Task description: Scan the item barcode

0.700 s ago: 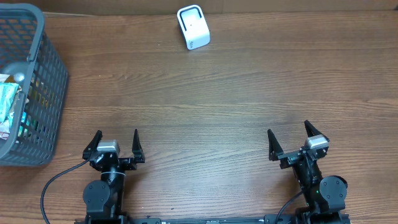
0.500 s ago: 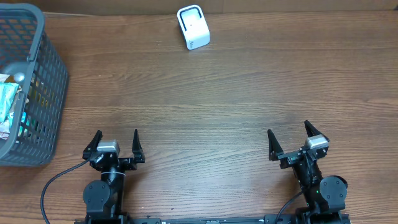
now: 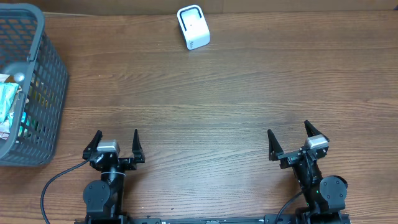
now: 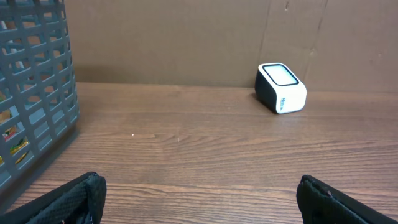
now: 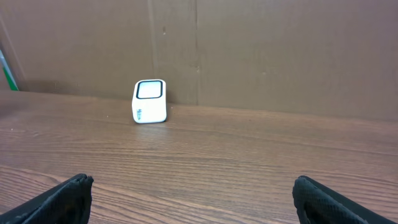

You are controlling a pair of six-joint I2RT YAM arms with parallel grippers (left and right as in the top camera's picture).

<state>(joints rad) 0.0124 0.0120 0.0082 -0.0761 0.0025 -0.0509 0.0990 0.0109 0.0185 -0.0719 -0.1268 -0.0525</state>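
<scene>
A small white barcode scanner (image 3: 193,27) with a dark window stands at the table's far edge; it also shows in the left wrist view (image 4: 281,88) and the right wrist view (image 5: 150,101). Packaged items (image 3: 9,109) lie inside the grey basket (image 3: 53,81) at the far left; no barcode is readable. My left gripper (image 3: 117,144) rests open near the front edge, left of centre, nothing between its fingers (image 4: 81,198). My right gripper (image 3: 290,141) stands open at the front right, also empty, its fingertips (image 5: 314,198) wide apart.
The grey mesh basket wall (image 4: 34,106) rises close on the left of the left arm. A brown cardboard wall (image 5: 261,56) backs the table behind the scanner. Black cables (image 3: 53,186) trail from the arm bases at the front edge.
</scene>
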